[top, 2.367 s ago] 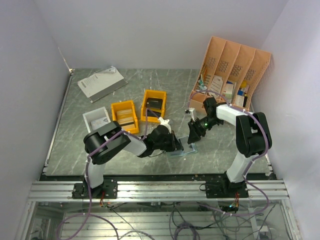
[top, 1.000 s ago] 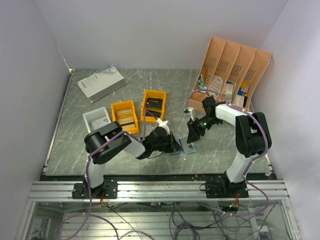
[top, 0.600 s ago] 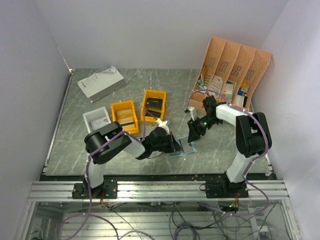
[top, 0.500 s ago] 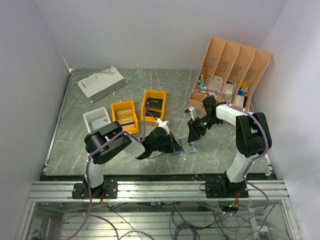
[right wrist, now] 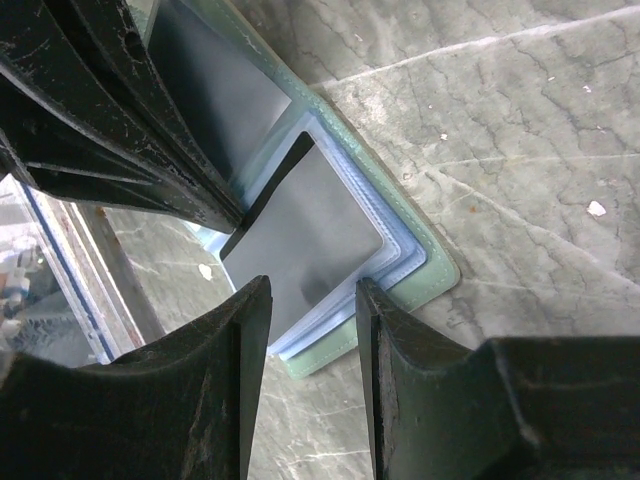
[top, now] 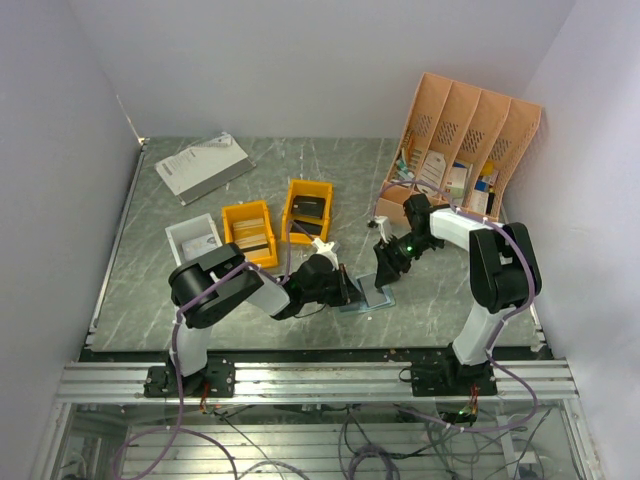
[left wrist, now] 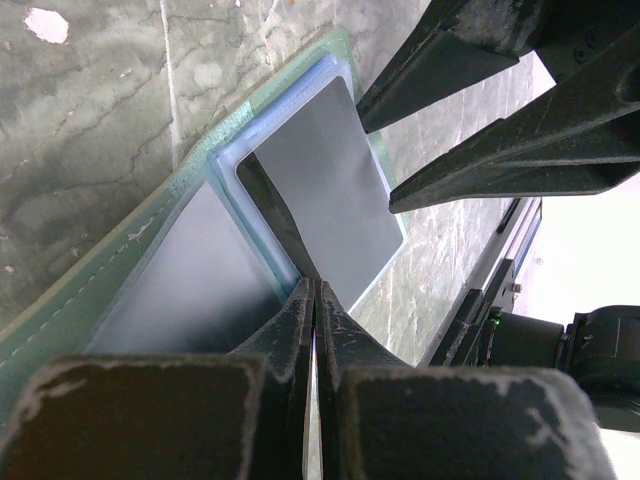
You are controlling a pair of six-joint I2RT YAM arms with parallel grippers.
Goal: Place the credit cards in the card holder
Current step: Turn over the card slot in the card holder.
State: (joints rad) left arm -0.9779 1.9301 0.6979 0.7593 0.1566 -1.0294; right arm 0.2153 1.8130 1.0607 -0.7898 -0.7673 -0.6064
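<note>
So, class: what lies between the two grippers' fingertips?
The open card holder, with a dark card on its blue inside. The left wrist view shows it, between the left gripper and the right gripper.

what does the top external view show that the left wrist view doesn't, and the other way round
Only the top external view: the whole table layout, with the peach organiser, orange bins, white bin, booklet and both arms at full length.

Only the left wrist view: the light blue sleeves inside the card holder, a dark card tucked into one of them, and the left gripper shut with its tips at the fold.

Both: the open card holder flat on the table, with the right gripper open just above it, facing the left one.
</note>
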